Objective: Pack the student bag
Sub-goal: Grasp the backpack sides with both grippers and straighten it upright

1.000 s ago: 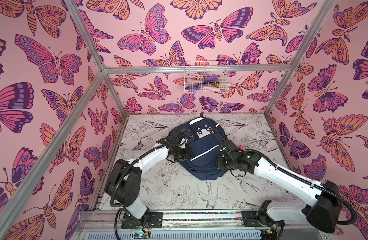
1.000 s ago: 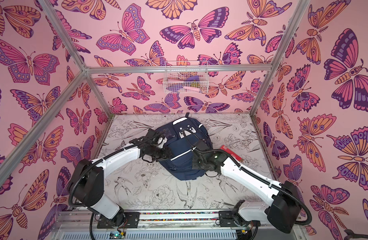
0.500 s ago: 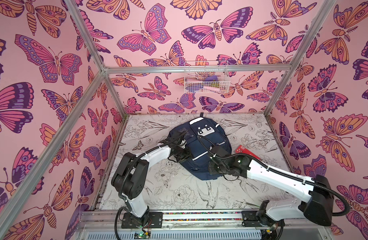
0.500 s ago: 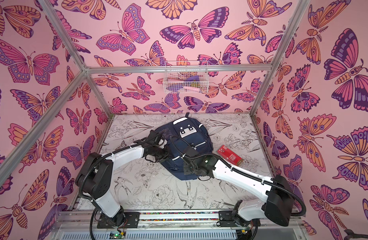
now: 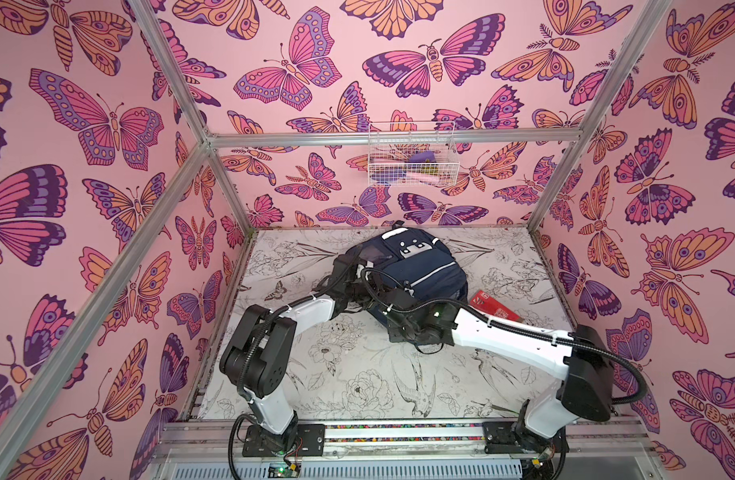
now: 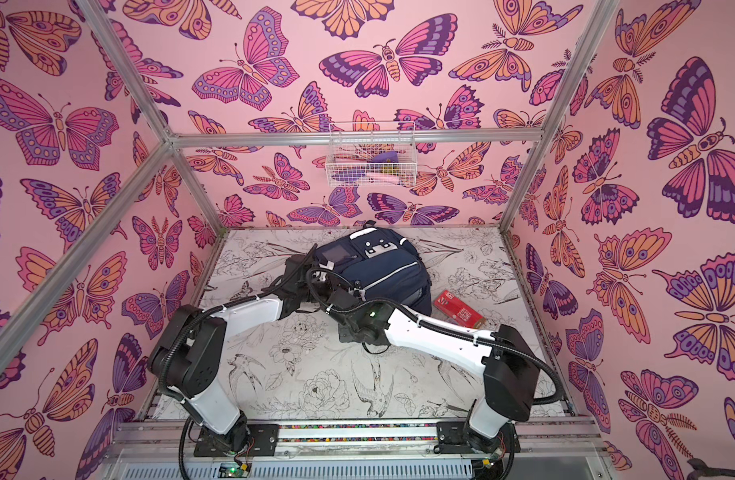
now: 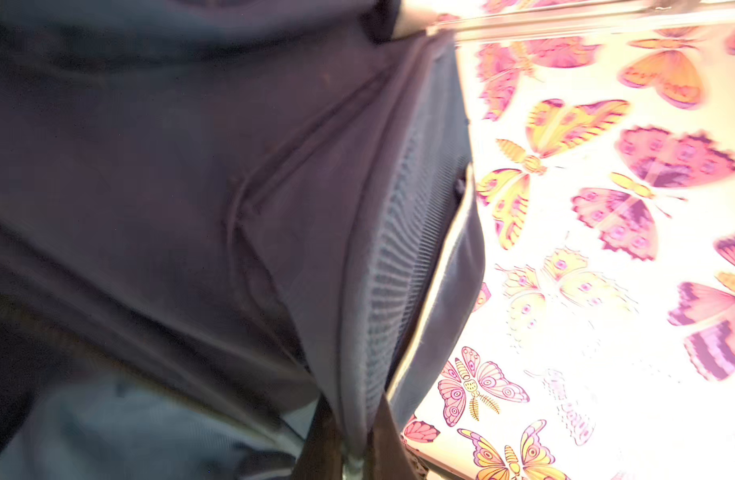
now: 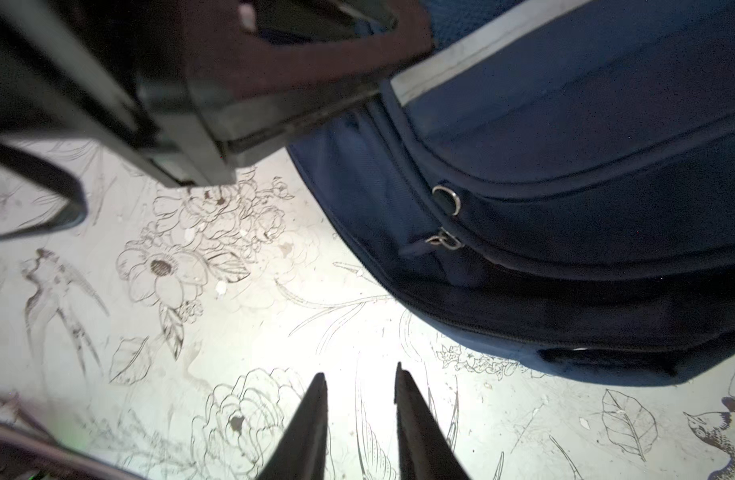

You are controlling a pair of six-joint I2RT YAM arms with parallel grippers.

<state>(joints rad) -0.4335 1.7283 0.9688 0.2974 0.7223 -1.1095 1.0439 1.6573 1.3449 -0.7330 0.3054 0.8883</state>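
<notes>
The student bag, navy blue with white stripes and a white patch, lies flat at the back middle of the table in both top views. My left gripper is at the bag's left side, shut on a fold of its navy fabric beside a zip. Lower down, my right gripper hovers over bare table just off the bag's near corner, open by a narrow gap with nothing between its fingers. A metal zip pull shows on the bag's side, apart from it.
A flat red box lies on the table right of the bag, behind my right forearm. A white wire basket holding small items hangs on the back wall. Pink butterfly walls enclose the floral table.
My left gripper closed on the bag's fabric at its left side. My right gripper swung left along the bag's near edge, its jaws narrowing.
</notes>
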